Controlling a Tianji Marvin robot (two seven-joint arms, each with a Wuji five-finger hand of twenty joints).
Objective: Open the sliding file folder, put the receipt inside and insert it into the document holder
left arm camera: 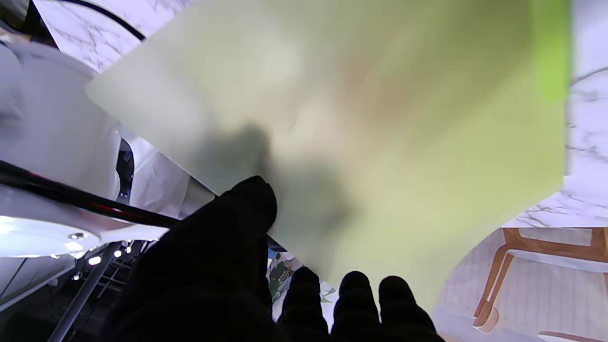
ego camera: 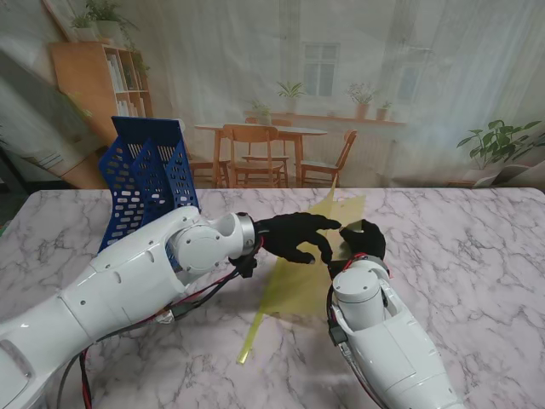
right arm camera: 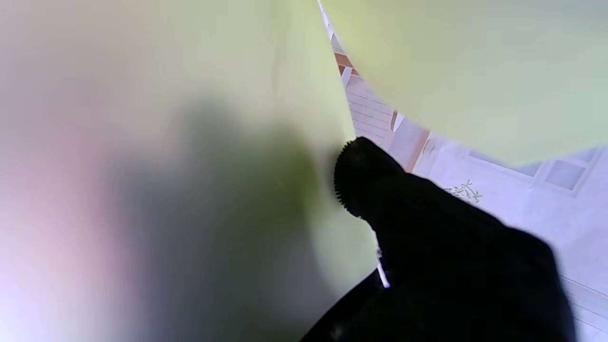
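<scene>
Both arms rise from the near corners; the left hand (ego camera: 294, 236) and right hand (ego camera: 362, 240) meet mid-tabletop on the tilted yellow folder (ego camera: 294, 277), the holder (ego camera: 149, 179) at the far left. Left wrist: fingers (left arm camera: 256, 199) open beside a sheet. Right wrist: thumb (right arm camera: 361, 166) parts two sheets. Opening step, I judge; the receipt, unseen, goes in next.

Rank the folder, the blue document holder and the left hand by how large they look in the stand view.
1. Folder, largest, though partly hidden by both hands.
2. Document holder, close to the folder; its lower part is hidden by the arm.
3. Left hand, clearly smallest.
</scene>
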